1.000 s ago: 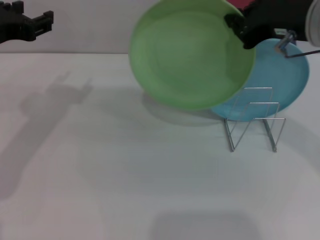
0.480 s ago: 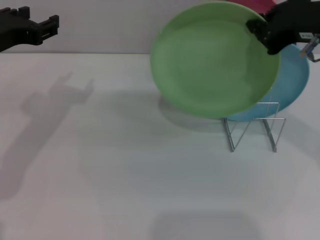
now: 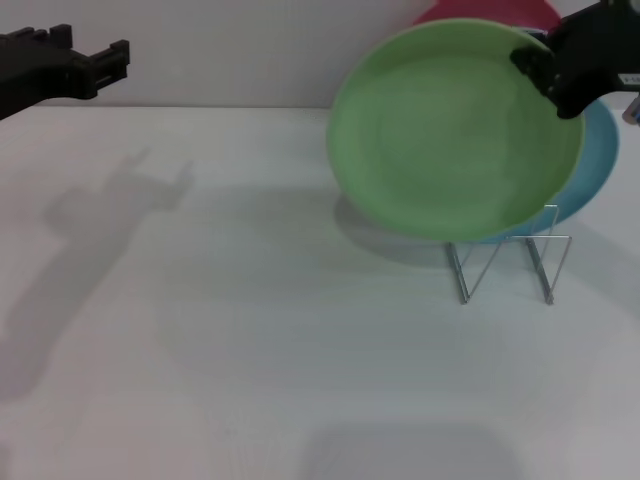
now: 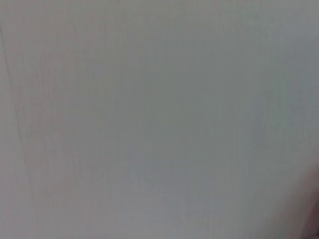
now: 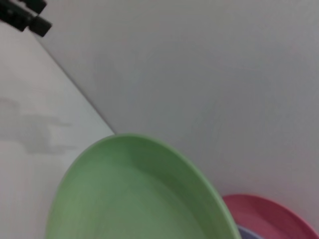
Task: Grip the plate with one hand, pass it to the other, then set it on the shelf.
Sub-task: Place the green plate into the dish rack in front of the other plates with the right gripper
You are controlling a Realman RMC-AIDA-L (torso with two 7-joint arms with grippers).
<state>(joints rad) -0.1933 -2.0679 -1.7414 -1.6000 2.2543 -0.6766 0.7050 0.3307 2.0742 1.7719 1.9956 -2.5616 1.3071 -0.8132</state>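
the white tabletop (image 3: 250, 330) fills most of the head view, meeting a plain pale wall (image 3: 250, 50) along its far edge, and soft grey shadows lie across its left side. near the far right corner the light-green plate (image 3: 455, 130) hangs tilted in the air, its face toward the camera, above and in front of the wire shelf (image 3: 508, 255) that stands on the table. behind it a turquoise plate (image 3: 597, 170) stands at the shelf and a pink plate (image 3: 490, 12) peeks over the top. the right gripper (image 3: 545, 72) is clamped on the green plate's upper right rim. the left gripper (image 3: 105, 62) hangs above the far left corner, fingers apart, holding nothing.
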